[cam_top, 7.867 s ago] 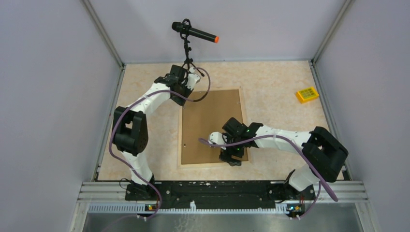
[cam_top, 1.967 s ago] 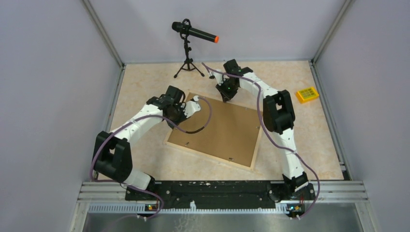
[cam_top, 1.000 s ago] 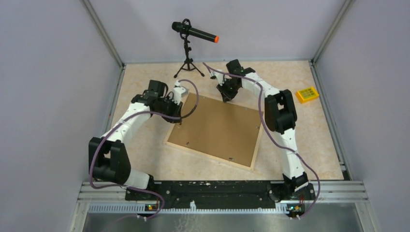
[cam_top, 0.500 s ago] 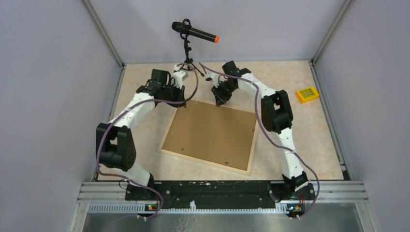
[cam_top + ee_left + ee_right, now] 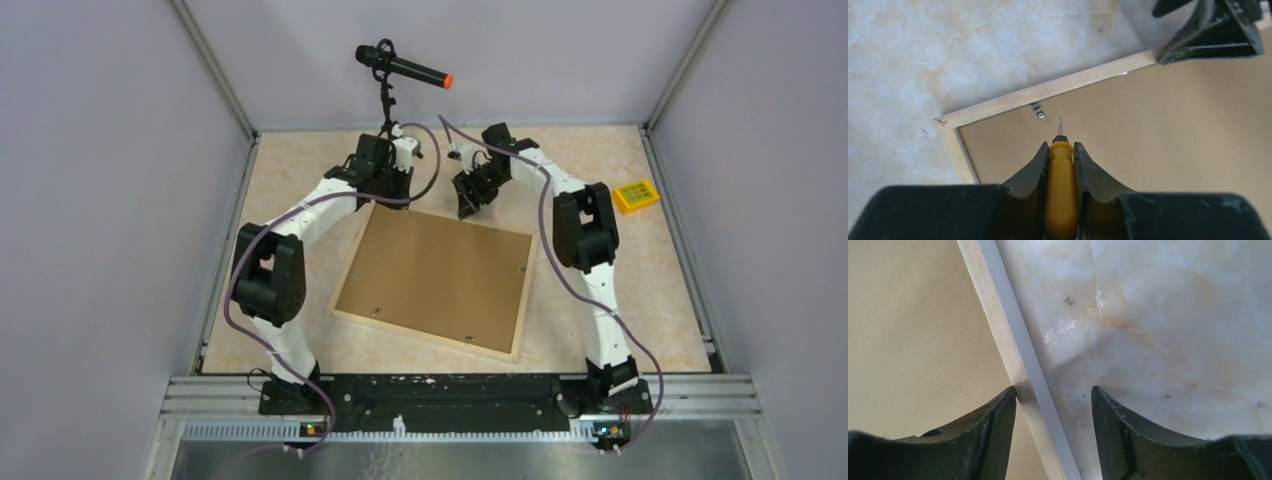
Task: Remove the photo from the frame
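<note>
The frame point(image 5: 435, 280) lies face down on the marble table, brown backing board up, turned slightly askew. The photo is hidden under that board. At the frame's far left corner my left gripper point(image 5: 386, 192) is shut on a yellow-handled screwdriver point(image 5: 1060, 190), whose tip hangs just short of a small metal tab point(image 5: 1036, 109) by the wooden rim point(image 5: 1048, 90). My right gripper point(image 5: 468, 205) stands open astride the far rim point(image 5: 998, 315), one finger point(image 5: 998, 425) over the board and the other over the table.
A microphone on a small tripod point(image 5: 400, 70) stands at the back, close behind the left wrist. A yellow block point(image 5: 636, 195) lies at the back right. Grey walls close in the table on three sides.
The right gripper has partly closed and moved to the frame's far rim. The frame has turned and slid slightly. The left arm has shifted slightly at the frame's far left corner.
</note>
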Motion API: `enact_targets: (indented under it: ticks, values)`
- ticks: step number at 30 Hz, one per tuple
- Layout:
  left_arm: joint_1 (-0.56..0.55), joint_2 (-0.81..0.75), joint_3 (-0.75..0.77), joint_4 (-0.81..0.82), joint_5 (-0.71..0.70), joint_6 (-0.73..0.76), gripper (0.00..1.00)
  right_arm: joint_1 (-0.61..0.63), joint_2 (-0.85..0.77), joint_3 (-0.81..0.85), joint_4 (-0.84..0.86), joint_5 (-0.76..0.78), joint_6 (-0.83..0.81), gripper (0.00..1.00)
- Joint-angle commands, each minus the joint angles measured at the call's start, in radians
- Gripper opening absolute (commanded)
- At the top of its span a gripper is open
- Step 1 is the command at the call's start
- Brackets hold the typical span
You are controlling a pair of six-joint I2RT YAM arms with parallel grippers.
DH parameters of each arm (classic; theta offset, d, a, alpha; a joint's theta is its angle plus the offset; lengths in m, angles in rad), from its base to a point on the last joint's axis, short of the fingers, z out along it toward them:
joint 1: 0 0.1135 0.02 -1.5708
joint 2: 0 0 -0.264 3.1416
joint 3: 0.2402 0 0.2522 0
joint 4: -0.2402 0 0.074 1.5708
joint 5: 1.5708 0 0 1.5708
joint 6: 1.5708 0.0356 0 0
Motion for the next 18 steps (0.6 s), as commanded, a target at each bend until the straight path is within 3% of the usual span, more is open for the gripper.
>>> enact_targets:
  ticks: [1, 18]
  values:
    - [-0.006, 0.040, 0.068, 0.067, -0.091, -0.039, 0.00, 0.009, -0.059, -0.045, 0.009, 0.038, -0.016, 0.55]
    - [-0.016, 0.103, 0.090, 0.079, -0.103, -0.052, 0.00, 0.010, -0.042, -0.112, 0.030, 0.140, -0.031, 0.48]
